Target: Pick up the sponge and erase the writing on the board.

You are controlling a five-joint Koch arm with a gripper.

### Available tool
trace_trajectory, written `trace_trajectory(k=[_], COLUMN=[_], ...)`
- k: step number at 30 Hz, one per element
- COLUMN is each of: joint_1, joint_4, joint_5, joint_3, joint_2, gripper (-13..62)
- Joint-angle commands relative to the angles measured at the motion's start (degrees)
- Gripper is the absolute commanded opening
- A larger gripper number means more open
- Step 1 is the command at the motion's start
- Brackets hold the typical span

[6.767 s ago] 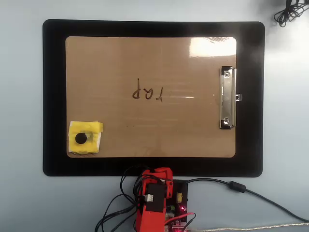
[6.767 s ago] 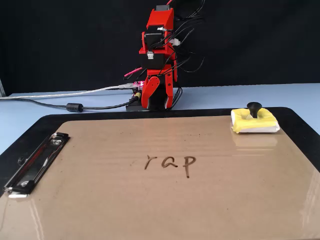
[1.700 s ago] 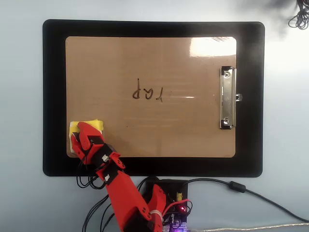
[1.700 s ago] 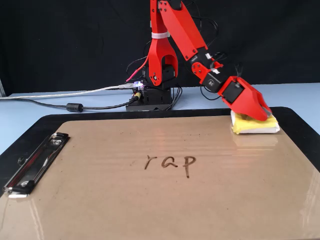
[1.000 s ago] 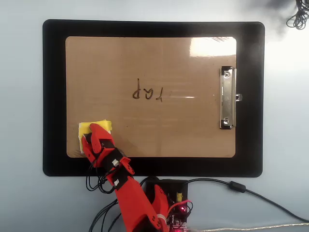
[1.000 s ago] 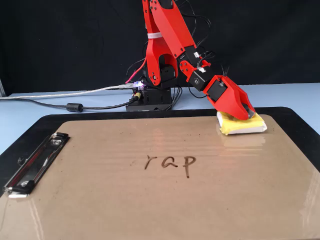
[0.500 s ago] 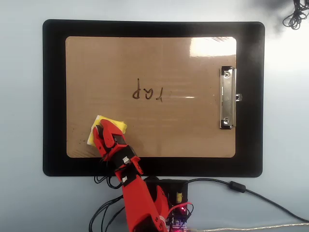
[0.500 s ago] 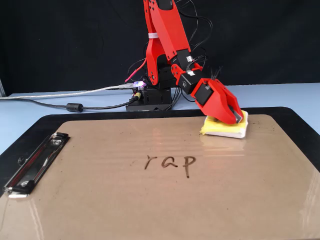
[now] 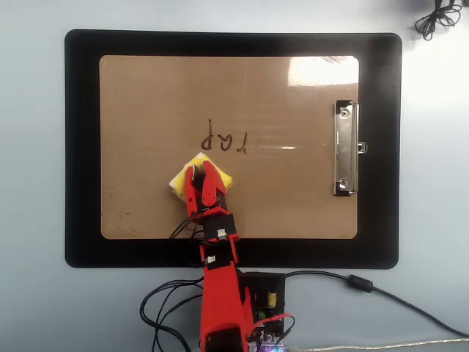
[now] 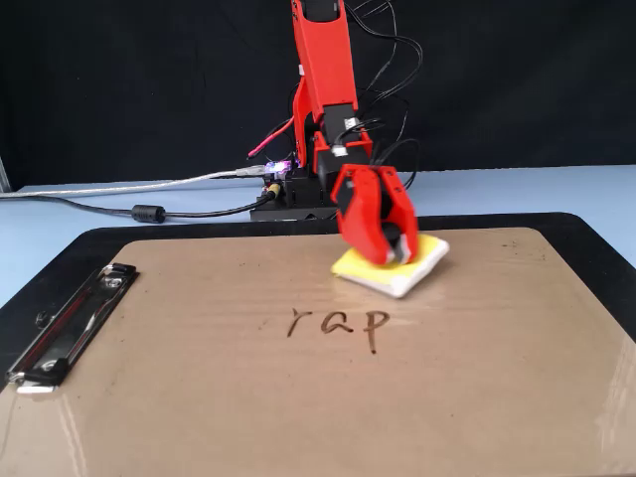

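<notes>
The yellow sponge (image 9: 183,176) (image 10: 422,260) with its white underside rests flat on the tan board (image 9: 146,103) (image 10: 199,397). My red gripper (image 9: 201,173) (image 10: 393,250) is shut on the sponge's black knob, which the fingers partly hide. The writing (image 9: 225,141) (image 10: 336,323), dark letters reading "rap", lies just beyond the sponge in the overhead view and just in front of it in the fixed view, untouched. A small strip of bare board separates sponge and letters.
The board lies on a larger black mat (image 9: 80,147) (image 10: 586,234). Its silver clip (image 9: 346,148) (image 10: 70,323) is at the right edge in the overhead view. The arm's base with cables (image 10: 149,212) stands behind the mat. A cable coil (image 9: 438,15) sits at the overhead's top right.
My gripper closed on the sponge at the board's corner and dragged it across the board toward the letters, turning it as it went. The writing looks unchanged.
</notes>
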Motion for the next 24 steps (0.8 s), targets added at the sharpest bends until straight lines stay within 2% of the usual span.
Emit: trace_trajectory(k=[1,8,12,17,19,24], joint_1=[2.8,16.8,17.7,17.1,17.1,13.8], joint_4=[-3.0,-3.0,-2.7,-3.0,-3.4,-5.2], joint_5=[0.0,6.0,7.8,7.6,7.5,7.3], joint_3=[-1.9,-13.1,-20.0,-25.8,-20.7,-6.3], joint_2=[0.6,-11.2,-19.4,-24.2,-23.7,-11.2], gripper=[-8.0,-8.0,-8.0,-8.0,-8.0,-8.0])
